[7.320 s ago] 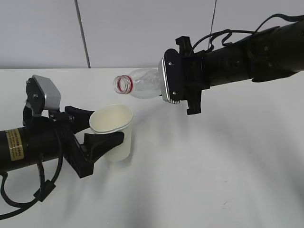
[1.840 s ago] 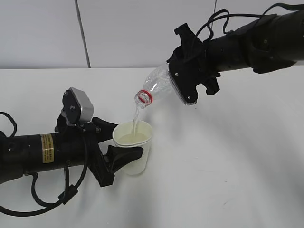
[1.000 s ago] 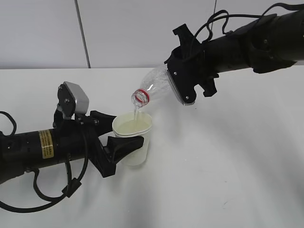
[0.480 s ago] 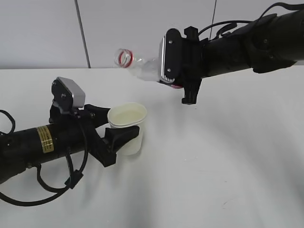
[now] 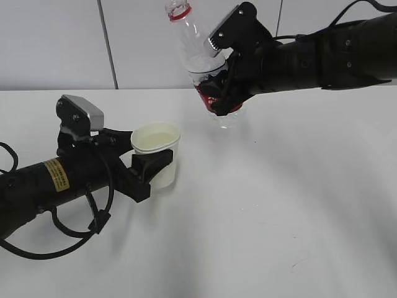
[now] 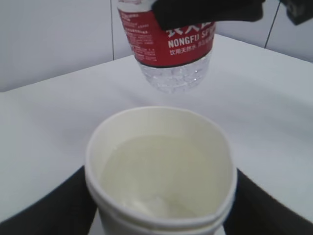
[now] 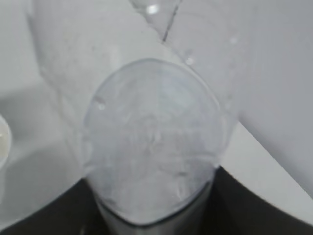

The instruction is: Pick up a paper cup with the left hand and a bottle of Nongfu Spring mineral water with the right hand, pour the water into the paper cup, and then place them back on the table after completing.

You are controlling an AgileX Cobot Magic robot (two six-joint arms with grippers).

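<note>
The white paper cup (image 5: 156, 151) holds clear water (image 6: 164, 171) and sits between the fingers of my left gripper (image 5: 151, 166), which is shut on it just above the white table (image 5: 260, 211). My right gripper (image 5: 218, 93) is shut on the clear Nongfu Spring bottle (image 5: 200, 59) with the red label (image 6: 168, 36). The bottle stands nearly upright, open neck up, above the table to the right of and behind the cup. In the left wrist view the cup (image 6: 161, 166) fills the lower frame. In the right wrist view the bottle (image 7: 151, 147) fills the frame between the jaws.
A grey panelled wall (image 5: 62, 43) stands behind the table's far edge. White tabletop stretches in front and to the right (image 5: 298, 236).
The right gripper has turned the bottle from tilted over the cup to nearly upright and lifted it away; the stream of water has stopped. The left gripper has moved the cup a little towards the wall.
</note>
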